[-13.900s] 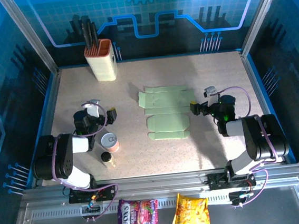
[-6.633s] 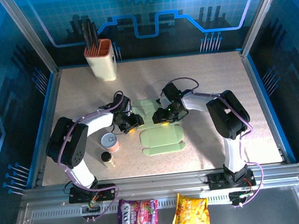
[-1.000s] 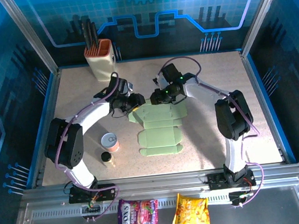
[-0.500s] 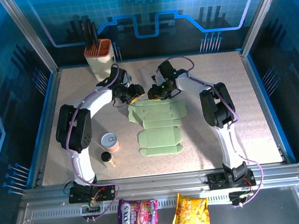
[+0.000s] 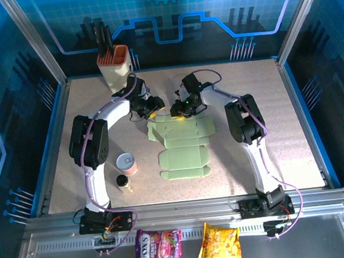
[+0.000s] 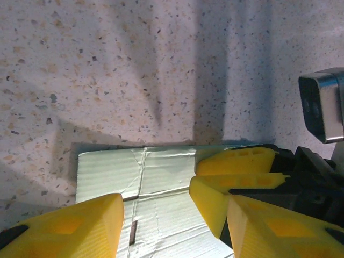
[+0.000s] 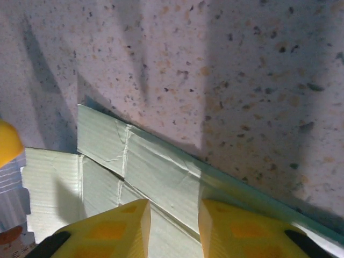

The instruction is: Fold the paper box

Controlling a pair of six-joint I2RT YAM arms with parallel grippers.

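The paper box [image 5: 183, 146] lies flat as a pale green creased sheet in the middle of the table. Both grippers sit at its far edge, close together. My left gripper [image 5: 153, 109] is open, its yellow fingers spread over the sheet's far left corner [image 6: 161, 177]; between its tips [image 6: 174, 220] only flat cardboard shows. My right gripper [image 5: 178, 109] stands just to its right, jaws a little apart [image 7: 174, 226] over the far flap [image 7: 156, 172], nothing clamped between them. The right gripper's fingers [image 6: 236, 161] show in the left wrist view.
A beige orange-rimmed utensil holder [image 5: 116, 67] stands at the back left. A can [image 5: 126, 164] and a small bottle [image 5: 123, 182] stand left of the sheet. Two snack bags [image 5: 158, 249] lie beyond the table's front edge.
Both grippers have shifted closer together, to the sheet's far edge. The left jaws have closed partway. The sheet has shifted toward the front and left.
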